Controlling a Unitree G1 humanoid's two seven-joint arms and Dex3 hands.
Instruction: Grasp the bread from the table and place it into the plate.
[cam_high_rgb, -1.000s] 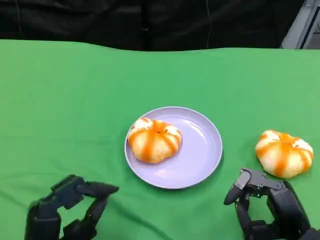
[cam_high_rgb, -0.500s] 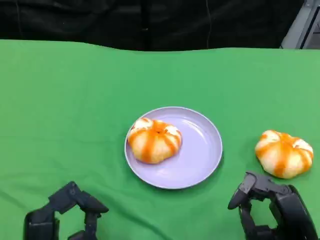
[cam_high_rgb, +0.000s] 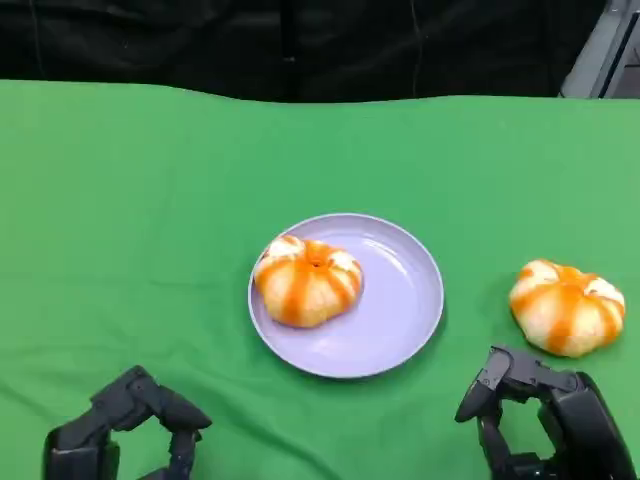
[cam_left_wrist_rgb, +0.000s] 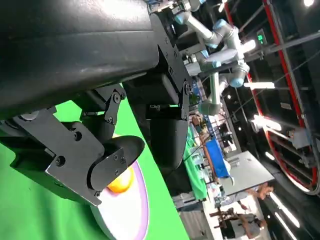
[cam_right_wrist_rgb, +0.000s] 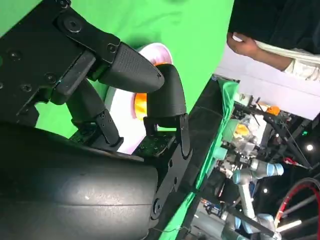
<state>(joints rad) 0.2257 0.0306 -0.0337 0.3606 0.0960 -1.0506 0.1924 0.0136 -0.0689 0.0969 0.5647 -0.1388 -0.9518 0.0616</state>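
A lilac plate (cam_high_rgb: 400, 300) lies mid-table with one orange-striped bread roll (cam_high_rgb: 307, 281) resting on its left half. A second, similar roll (cam_high_rgb: 567, 308) sits on the green cloth to the right of the plate. My left hand (cam_high_rgb: 125, 430) hovers low at the near left, well short of the plate, fingers bent and nearly closed and holding nothing. My right hand (cam_high_rgb: 540, 420) is at the near right, just in front of the second roll without touching it, fingers closed and empty. The left wrist view catches the plate (cam_left_wrist_rgb: 131, 215) and its roll (cam_left_wrist_rgb: 121, 183) behind my fingers.
The green cloth (cam_high_rgb: 150, 220) covers the whole table, with a dark backdrop beyond its far edge. In the right wrist view a person's hand (cam_right_wrist_rgb: 245, 45) shows past the table, with lab equipment behind.
My left hand has drawn back toward the near edge and its fingers have folded downward. My right hand rose slightly. Both rolls and the plate stayed put.
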